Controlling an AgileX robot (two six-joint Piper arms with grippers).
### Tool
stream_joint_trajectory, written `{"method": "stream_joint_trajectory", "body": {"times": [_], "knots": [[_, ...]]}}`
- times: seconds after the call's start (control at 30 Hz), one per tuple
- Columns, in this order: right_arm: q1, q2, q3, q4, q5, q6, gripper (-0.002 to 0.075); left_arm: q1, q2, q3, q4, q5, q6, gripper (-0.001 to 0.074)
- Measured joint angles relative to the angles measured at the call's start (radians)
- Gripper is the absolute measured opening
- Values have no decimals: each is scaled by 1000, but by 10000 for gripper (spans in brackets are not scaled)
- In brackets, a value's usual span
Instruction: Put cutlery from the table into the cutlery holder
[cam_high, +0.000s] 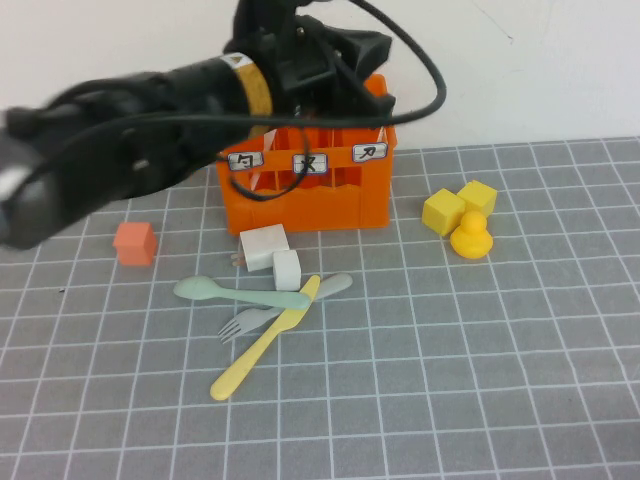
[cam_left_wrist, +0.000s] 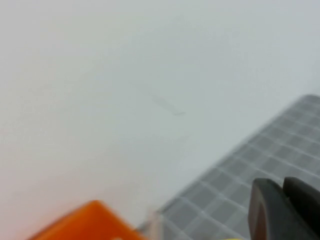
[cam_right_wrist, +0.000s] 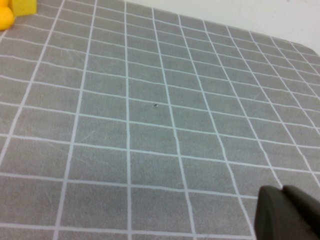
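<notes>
The orange cutlery holder stands at the back of the table. My left arm reaches over it, and my left gripper hangs above its back rim, fingers together with nothing seen between them. The holder's corner shows in the left wrist view. A pale strip shows in the holder's left compartment; I cannot tell whether it is the white knife. The mint-green spoon, grey fork and yellow knife lie crossed in front of the holder. My right gripper is shut and empty, low over bare table.
Two white cubes sit between the holder and the cutlery. A small orange cube lies at the left. Two yellow cubes and a yellow duck sit right of the holder. A white wall backs the table.
</notes>
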Motion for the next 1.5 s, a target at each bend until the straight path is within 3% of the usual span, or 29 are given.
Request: {"method": "stream_joint_trajectory", "body": {"times": [0.1,0.2,0.63,1.23,1.33,1.5], "knots": [[0,0,0,0,0,0,-3,7,-131,102,181,-99,-159,8],[0,0,0,0,0,0,-3,9,-267,218,239,-110,-207,5],[0,0,0,0,0,0,-3,11,-830,738,274,171,-218,0],[0,0,0,0,0,0,-3,11,-1542,1191,208,662,-392,0],[0,0,0,0,0,0,-3,11,-1634,1213,65,739,-275,0],[0,0,0,0,0,0,-3,13,-1727,1213,-227,824,167,0]]}}
